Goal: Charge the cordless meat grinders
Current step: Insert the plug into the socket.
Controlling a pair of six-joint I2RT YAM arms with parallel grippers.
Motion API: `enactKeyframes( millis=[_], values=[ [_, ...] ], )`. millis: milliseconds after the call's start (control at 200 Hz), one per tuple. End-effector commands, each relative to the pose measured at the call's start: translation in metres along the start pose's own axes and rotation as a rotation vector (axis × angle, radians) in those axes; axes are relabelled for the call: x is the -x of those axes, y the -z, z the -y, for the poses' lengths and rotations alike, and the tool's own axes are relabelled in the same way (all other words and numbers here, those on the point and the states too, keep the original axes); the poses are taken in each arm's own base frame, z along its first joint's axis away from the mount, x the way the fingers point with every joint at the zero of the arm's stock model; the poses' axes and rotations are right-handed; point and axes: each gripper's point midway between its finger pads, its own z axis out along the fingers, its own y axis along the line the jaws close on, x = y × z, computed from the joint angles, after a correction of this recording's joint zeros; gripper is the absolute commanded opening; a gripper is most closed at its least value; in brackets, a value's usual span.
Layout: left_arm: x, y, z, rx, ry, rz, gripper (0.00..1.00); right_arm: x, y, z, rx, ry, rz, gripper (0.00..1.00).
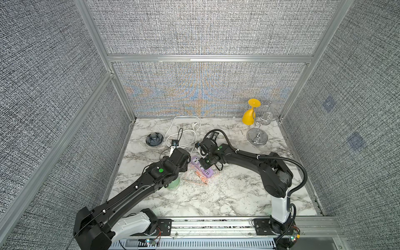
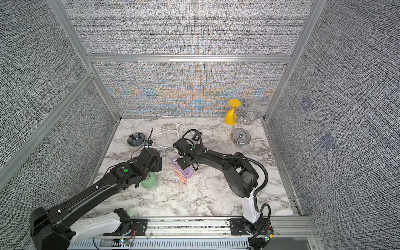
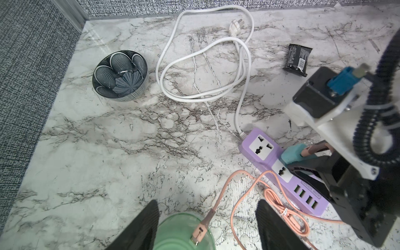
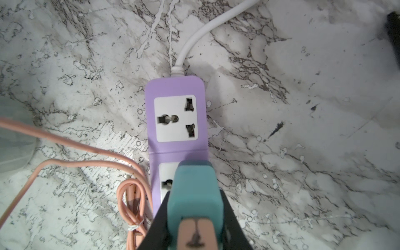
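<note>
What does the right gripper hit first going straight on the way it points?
The right gripper holds the teal charger; that would first meet the purple power strip at its second socket. Gap between them unclear.

No text legible, print on black packet (image 3: 298,59) too small

My mint-green domed grinder (image 1: 174,184) is standing upright on the bench (image 1: 227,194), just beside the purple power strip (image 1: 201,167), toward my left arm's base. My left claw (image 3: 207,201) is hanging spread above its dome. A pink cable plug (image 3: 200,229) is lying against the dome, and I cannot tell whether it is seated.
</note>
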Motion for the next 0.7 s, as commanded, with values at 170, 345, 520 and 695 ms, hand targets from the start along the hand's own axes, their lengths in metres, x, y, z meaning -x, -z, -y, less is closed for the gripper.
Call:
enactKeyframes(
  millis=[170, 345, 520, 695],
  values=[
    [-0.01, 0.004, -0.014, 0.031, 0.013, -0.01, 0.73, -0.085, -0.037, 0.006, -0.022, -0.001, -0.424, 0.0],
    [-0.013, 0.003, -0.018, 0.04, 0.016, -0.01, 0.73, -0.107, -0.042, 0.01, -0.037, -0.003, -0.459, 0.0],
    [-0.012, 0.003, -0.021, 0.047, 0.018, -0.007, 0.73, -0.115, -0.038, 0.013, -0.044, -0.002, -0.48, 0.0],
    [-0.013, 0.004, -0.022, 0.049, 0.025, -0.011, 0.73, -0.087, -0.042, 0.012, -0.031, -0.003, -0.471, 0.0]
  ],
)
